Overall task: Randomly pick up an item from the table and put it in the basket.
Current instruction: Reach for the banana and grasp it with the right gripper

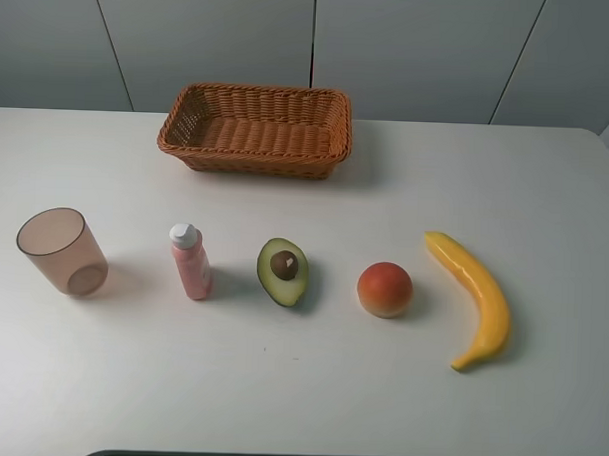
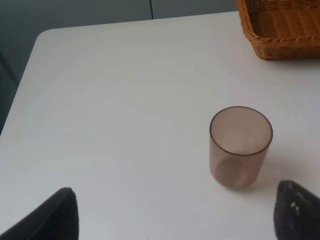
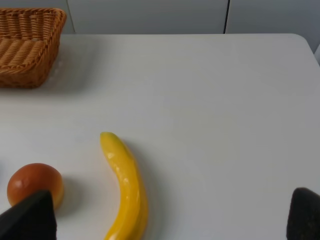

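Observation:
The long yellow banana (image 1: 475, 296) lies on the white table (image 1: 299, 388) at the right, with nothing touching it. It also shows in the right wrist view (image 3: 126, 187). The brown woven basket (image 1: 256, 127) stands empty at the back centre. No arm shows in the exterior high view. My left gripper (image 2: 175, 220) is open and empty, its dark fingertips (image 2: 50, 215) wide apart on the near side of a brown cup. My right gripper (image 3: 167, 222) is open and empty, its fingertips (image 3: 30, 217) spread either side of the banana's near end, above the table.
A translucent brown cup (image 1: 62, 252) stands at the left, also in the left wrist view (image 2: 240, 146). A pink bottle with a white cap (image 1: 190, 261), a halved avocado (image 1: 284, 271) and an orange-red peach (image 1: 384, 289) stand in a row with the banana.

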Robot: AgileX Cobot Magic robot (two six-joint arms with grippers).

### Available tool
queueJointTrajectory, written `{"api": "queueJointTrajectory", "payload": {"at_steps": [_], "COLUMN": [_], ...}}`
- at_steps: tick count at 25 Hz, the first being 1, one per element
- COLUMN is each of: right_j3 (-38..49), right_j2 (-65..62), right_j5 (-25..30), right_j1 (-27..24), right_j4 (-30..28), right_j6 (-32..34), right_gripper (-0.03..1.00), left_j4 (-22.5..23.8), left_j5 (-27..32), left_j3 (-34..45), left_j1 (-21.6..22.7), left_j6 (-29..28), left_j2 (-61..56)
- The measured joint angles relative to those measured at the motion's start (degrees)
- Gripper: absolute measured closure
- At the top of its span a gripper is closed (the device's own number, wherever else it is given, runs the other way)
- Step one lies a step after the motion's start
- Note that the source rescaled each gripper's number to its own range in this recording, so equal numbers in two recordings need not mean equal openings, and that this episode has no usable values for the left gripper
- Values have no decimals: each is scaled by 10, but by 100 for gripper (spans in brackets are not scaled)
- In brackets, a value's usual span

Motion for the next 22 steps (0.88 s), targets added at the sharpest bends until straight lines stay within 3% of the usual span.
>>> {"api": "queueJointTrajectory", "payload": {"at_steps": [22], "right_j3": [0], "right_j2": [0], "right_j5": [0], "right_j1": [0], "right_j4": [0], "right_j6": [0], "right_gripper": [-2], "left_j4": [0], "left_j5": [0], "left_j3": [0], "left_j1": [0], "left_j6": [-1], "left_j2": [0]}}
